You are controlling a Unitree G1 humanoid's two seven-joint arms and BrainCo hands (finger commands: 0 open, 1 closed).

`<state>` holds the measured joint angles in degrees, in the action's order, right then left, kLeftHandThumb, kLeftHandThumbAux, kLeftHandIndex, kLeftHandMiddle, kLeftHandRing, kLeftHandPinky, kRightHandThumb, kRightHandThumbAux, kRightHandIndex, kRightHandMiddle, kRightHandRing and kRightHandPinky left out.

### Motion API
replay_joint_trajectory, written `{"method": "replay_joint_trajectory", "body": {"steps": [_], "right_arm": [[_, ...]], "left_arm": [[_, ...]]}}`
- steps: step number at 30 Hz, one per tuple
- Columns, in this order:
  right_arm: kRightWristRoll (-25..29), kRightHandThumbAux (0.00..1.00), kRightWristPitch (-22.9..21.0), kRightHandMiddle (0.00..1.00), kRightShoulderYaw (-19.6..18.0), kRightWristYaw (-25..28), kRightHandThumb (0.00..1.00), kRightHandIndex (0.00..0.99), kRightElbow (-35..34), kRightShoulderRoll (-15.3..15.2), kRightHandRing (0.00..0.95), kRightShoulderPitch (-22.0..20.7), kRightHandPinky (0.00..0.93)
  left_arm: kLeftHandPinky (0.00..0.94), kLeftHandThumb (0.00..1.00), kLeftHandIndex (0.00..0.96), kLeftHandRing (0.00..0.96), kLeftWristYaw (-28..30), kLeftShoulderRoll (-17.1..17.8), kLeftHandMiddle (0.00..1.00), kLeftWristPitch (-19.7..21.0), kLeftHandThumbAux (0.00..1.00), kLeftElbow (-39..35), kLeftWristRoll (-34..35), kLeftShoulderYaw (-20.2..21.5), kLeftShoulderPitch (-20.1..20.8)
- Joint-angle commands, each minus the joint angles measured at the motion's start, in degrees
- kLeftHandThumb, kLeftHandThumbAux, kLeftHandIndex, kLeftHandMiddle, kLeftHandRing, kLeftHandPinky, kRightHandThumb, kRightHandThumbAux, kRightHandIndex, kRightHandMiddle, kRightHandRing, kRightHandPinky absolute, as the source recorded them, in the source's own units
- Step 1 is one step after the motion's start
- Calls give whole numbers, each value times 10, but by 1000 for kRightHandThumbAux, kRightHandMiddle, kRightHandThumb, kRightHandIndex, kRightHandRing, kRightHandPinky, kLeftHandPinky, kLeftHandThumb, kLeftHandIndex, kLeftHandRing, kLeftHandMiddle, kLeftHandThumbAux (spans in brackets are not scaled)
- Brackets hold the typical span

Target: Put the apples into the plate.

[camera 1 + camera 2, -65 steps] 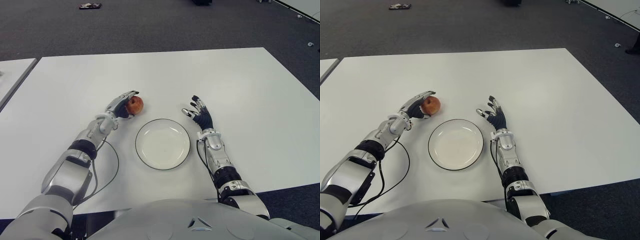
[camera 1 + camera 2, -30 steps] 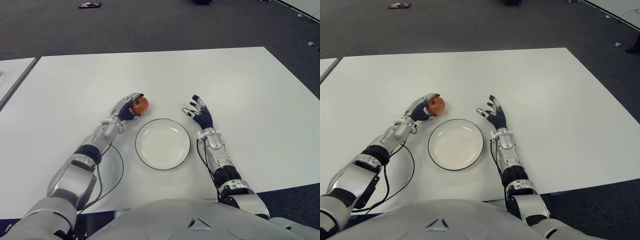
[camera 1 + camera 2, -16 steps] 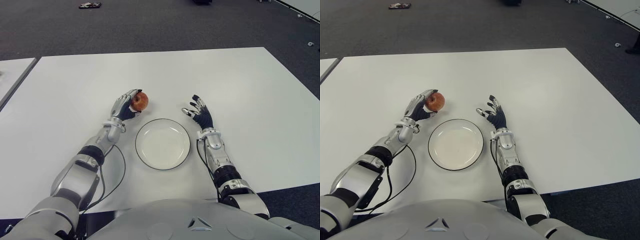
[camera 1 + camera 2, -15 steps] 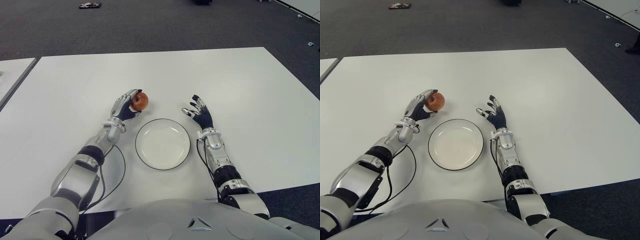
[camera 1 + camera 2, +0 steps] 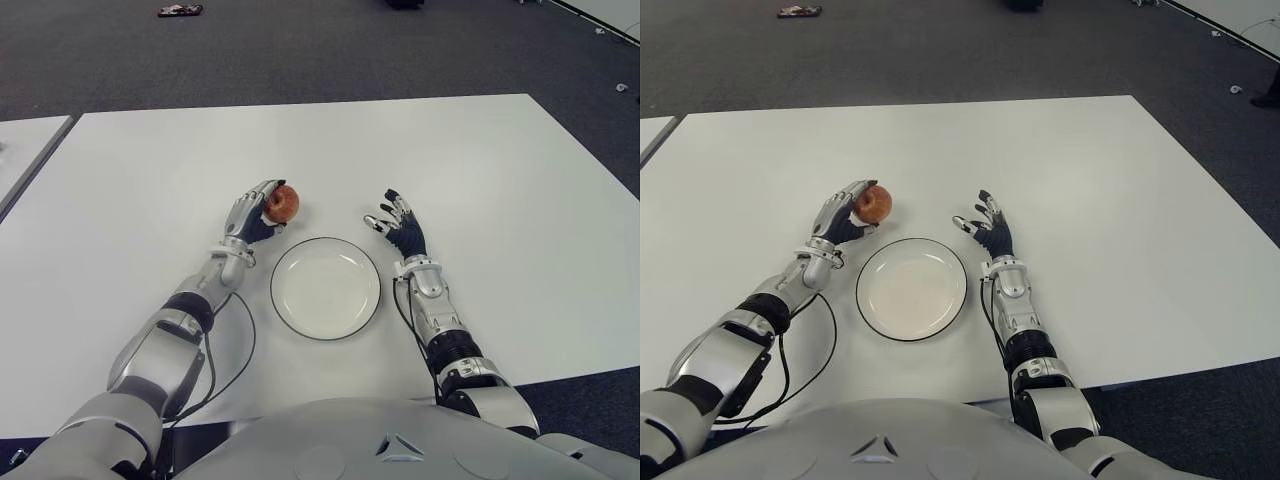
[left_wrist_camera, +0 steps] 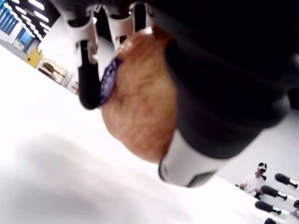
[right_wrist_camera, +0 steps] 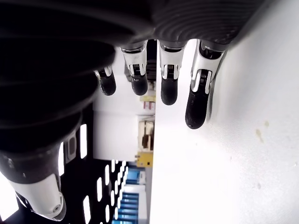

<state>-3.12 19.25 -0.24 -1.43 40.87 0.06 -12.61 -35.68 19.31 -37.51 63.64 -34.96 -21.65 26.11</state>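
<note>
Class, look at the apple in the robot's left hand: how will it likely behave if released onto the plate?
The apple is round, so it would probably roll on the plate, whose rim looks low. It seems rigid: the left hand fingers curl around it without denting it. Its smooth skin may slip in a loose grip.

Spread fingers (image 7: 195, 109) over white table (image 7: 243, 154)

Lab or open office space: large white desk (image 5: 480, 170) on dark grey carpet (image 5: 300, 50), second white desk (image 5: 25, 150) off left edge, ceiling strip lights, seated person (image 6: 254, 179) in background.
</note>
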Motion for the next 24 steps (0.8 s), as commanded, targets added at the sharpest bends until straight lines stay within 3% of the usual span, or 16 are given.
{"method": "replay_joint_trajectory", "body": {"steps": [1,15,24], "right_arm": [[0,710,-33,56,-1,1,144,19,37,-1,97,31,167],[-1,708,-32,64,1,3,136,12,39,-1,107,29,178],[0,716,-35,63,1,4,130,8,39,0,102,26,170]], "left_arm": [[879,903,827,876,-9,-4,881,-10,684,8,-1,0,14],[876,926,828,881,33,-5,883,-28,684,-3,36,25,14],[882,964,829,886,125,18,887,-58,676,-57,102,72,22]]}}
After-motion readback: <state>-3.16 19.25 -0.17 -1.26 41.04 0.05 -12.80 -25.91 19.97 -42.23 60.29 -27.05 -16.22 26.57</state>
